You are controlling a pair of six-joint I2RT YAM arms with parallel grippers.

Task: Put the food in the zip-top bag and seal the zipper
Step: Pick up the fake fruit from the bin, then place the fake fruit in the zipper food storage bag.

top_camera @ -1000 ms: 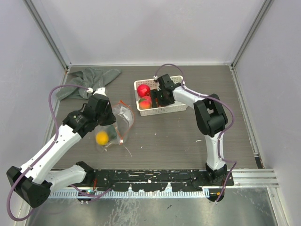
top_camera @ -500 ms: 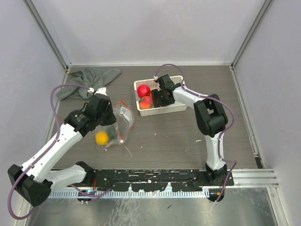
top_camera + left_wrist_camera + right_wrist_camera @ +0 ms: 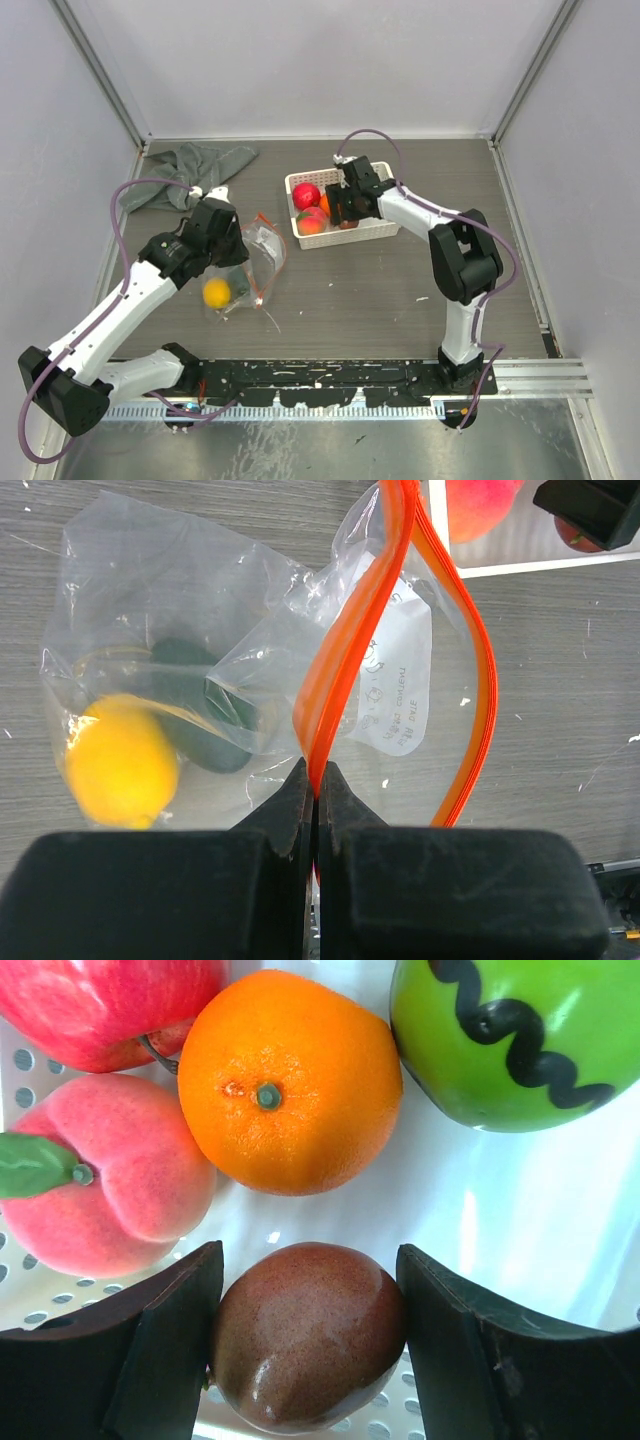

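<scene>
– Plastic first: where does the zip-top bag point(image 3: 256, 252) lie?
– It lies on the counter point(image 3: 370, 290), at the left side, close beside the white basket point(image 3: 350, 237). The left pincer point(image 3: 317, 788) is pressed together on the zipper point(image 3: 345, 670). It pinches one side of the orange-red strip between its black fingers point(image 3: 150, 880). The other side of the strip bows away, so the mouth of the bag stands open.
– Is some food inside already?
– Yes. A yellow fruit point(image 3: 120, 762) sits near the bottom of the bag. A dark green fruit point(image 3: 200, 720) lies just beside it, under the crumpled film.
– And the right arm?
– The right pincer point(image 3: 308, 1330) reaches down into the basket. Its two fingers stand on both sides of the brown fruit point(image 3: 305, 1345) and touch it, so the pincer grips this fruit. Whether the fruit is lifted off the basket floor, I cannot tell.
– What lies around it?
– In the wrist view, an orange point(image 3: 290, 1080) is just above it and a peach point(image 3: 110, 1180) with a green leaf is at the left. A red apple point(image 3: 100, 1000) is in the upper left corner, and a green apple point(image 3: 510, 1040) with a black wavy line is at the upper right. They are packed close together.
– Anything else on the counter?
– A grey cloth point(image 3: 190, 165), crumpled in the far left corner, apart from the bag.
</scene>
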